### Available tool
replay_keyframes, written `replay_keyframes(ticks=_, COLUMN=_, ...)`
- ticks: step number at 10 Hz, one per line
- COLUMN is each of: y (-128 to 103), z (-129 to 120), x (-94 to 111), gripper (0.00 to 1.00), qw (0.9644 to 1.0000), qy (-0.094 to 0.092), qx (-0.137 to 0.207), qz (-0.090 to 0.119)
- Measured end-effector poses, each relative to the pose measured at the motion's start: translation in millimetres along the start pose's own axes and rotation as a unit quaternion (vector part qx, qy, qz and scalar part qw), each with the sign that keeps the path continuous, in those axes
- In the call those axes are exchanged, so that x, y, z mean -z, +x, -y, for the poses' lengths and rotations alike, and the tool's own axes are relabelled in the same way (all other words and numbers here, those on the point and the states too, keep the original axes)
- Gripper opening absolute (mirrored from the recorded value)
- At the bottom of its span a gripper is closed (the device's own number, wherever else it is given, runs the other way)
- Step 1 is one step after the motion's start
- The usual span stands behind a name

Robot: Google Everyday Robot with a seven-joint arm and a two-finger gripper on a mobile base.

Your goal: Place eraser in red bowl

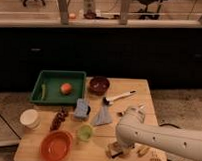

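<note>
Rightward of red bowl [56,146], jaws (low, at table [140,86] front).

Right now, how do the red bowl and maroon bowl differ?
Colour: the red bowl is bright orange-red; the maroon bowl is dark. Size: the red bowl is wider than the maroon bowl. Place: the red bowl sits front-left by the green cup; the maroon bowl at the back, right of the green tray. Both are round and upright. The gripper is low at the table's front edge, right of the red bowl.
</note>
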Motion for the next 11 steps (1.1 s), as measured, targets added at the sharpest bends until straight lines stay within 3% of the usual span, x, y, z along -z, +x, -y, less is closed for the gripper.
replay_keyframes(ticks=4, y=-23, z=25, x=19, gripper=0.00, qw=0.9980, qy=-0.001, qx=0.059, qz=0.021)
replay_keyframes(ticks=6, y=-23, z=34, x=25, gripper=0.00, qw=0.9967, qy=-0.005, qx=0.074, qz=0.035)
replay_keyframes(ticks=11, y=-34, z=55, x=45, gripper=0.00, qw=0.9905, qy=-0.016, qx=0.114, qz=0.075)
